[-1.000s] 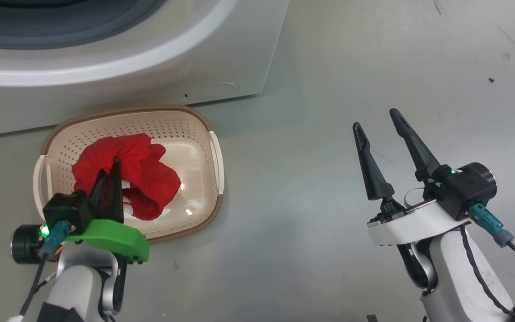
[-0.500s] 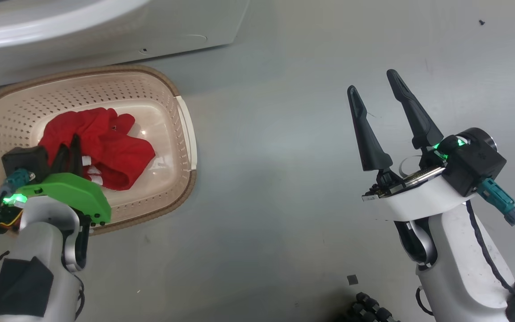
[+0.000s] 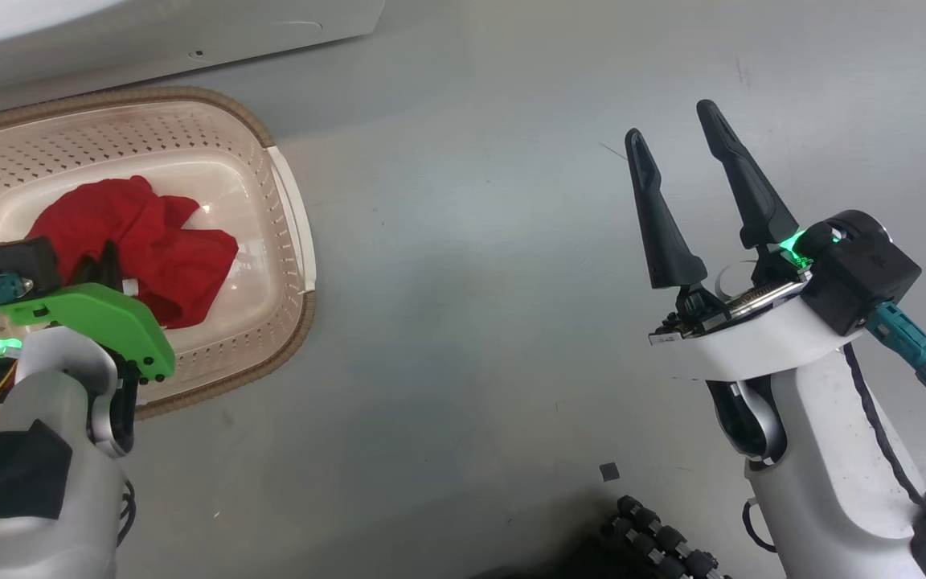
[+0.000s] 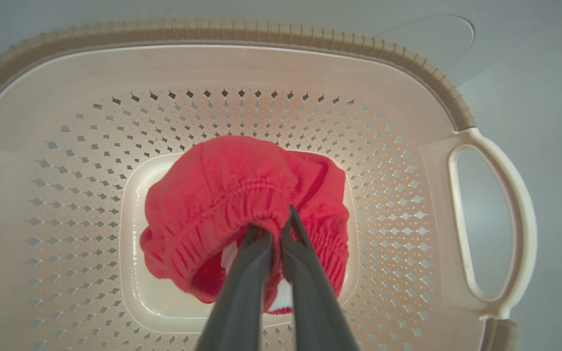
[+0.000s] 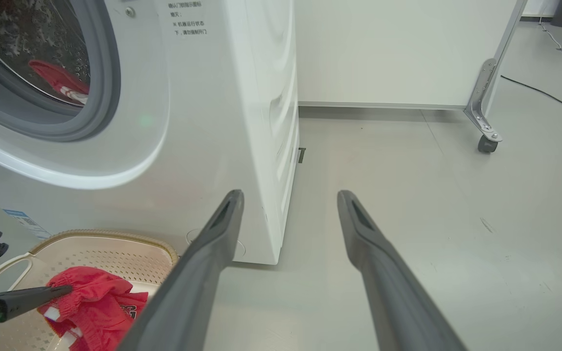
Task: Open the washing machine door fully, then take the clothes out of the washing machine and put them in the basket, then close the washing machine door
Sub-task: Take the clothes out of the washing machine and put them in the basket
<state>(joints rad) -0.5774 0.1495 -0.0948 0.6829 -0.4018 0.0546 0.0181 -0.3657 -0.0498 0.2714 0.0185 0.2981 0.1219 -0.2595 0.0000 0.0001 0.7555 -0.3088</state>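
Observation:
The red clothes (image 3: 149, 249) lie bunched in the cream basket (image 3: 292, 209), which stands on the floor in front of the white washing machine (image 3: 149, 32). My left gripper (image 4: 276, 229) reaches down into the basket (image 4: 261, 34) and is shut on a gathered fold of the clothes (image 4: 222, 195). Off to the right, my right gripper (image 3: 672, 122) hangs open over bare floor, holding nothing. Its wrist view shows the washing machine (image 5: 222, 122) with its drum uncovered, and a red piece with white stripes (image 5: 59, 78) inside. The washing machine door is out of view.
Grey floor stretches to the right of the machine. A metal frame leg on a castor (image 5: 486, 144) and a cable (image 5: 544, 92) are at the far right by a white wall. A black ridged part (image 3: 656, 539) lies near my base.
The head camera has swung, so the basket and machine slid up and left in the picture. My left gripper stays shut on the clothes, deeper in the basket. The right gripper stays open.

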